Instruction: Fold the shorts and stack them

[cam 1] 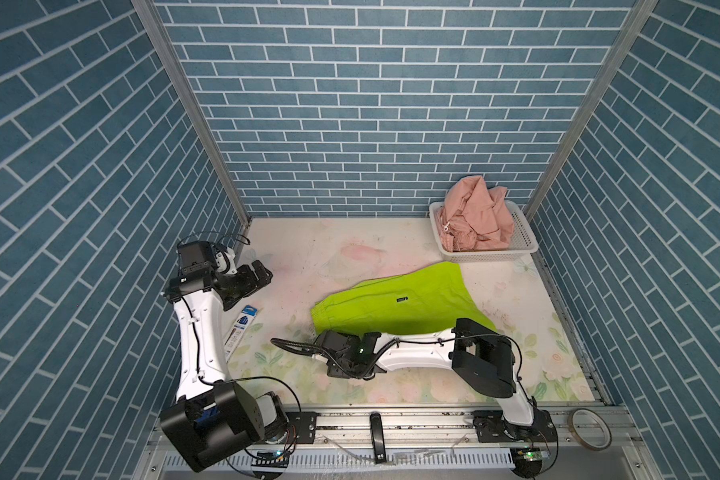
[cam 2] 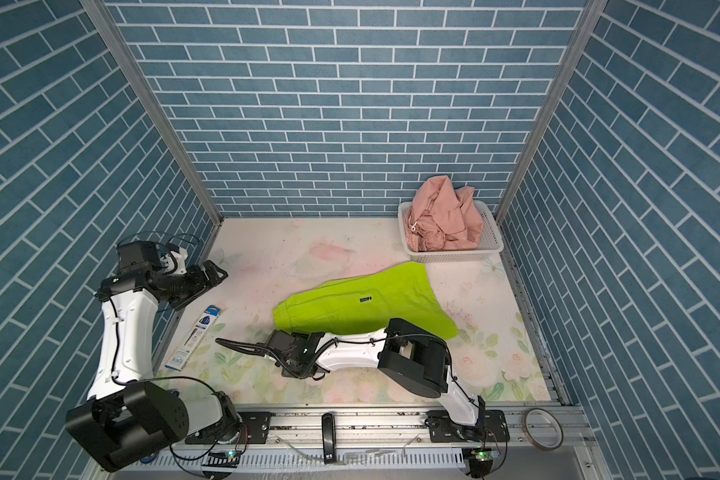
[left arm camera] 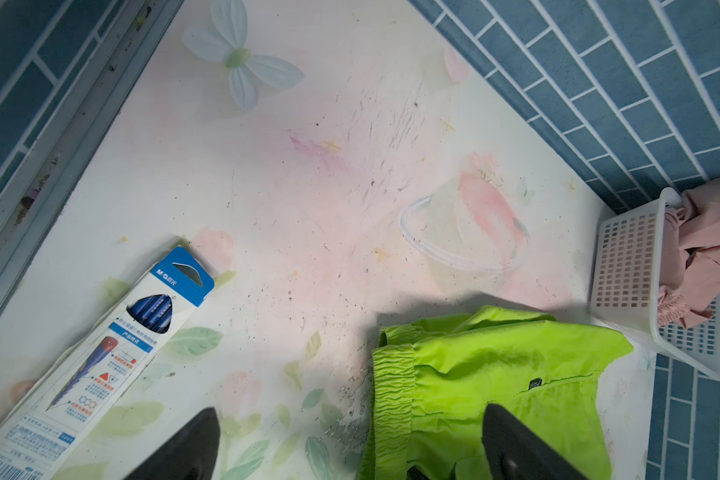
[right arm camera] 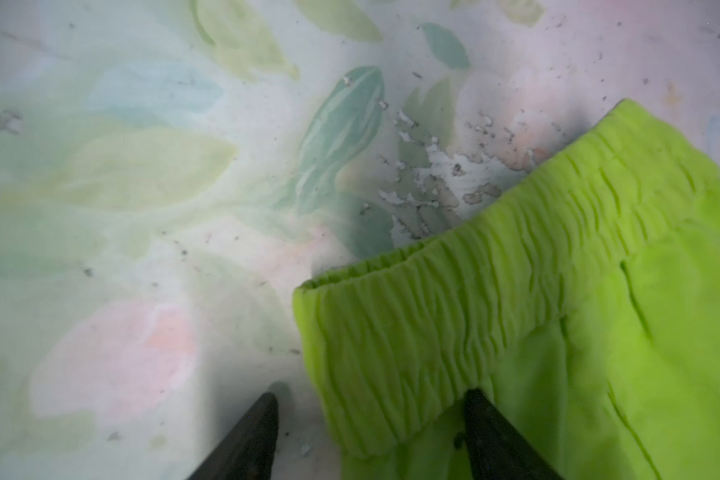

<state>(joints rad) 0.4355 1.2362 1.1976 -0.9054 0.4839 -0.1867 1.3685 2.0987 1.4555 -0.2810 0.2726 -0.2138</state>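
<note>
White-shelled arms with black joint housings (black cables trailing alongside), dark tapered jaws.

The bench, printed with a worn floral pattern, is being enclosed on three sides by blue brick-patterned walls. The back corners are being framed by metal posts, and the near edge is being bordered by a metal rail.

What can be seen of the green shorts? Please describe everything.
The green shorts are bright lime, of thin smooth fabric, with a gathered elastic waistband and a small dark label. They lie flat, apparently folded, on the flowered table, legs toward the white basket. The right arm's open fingers straddle a waistband corner; its forearm hides the near edge.
</note>
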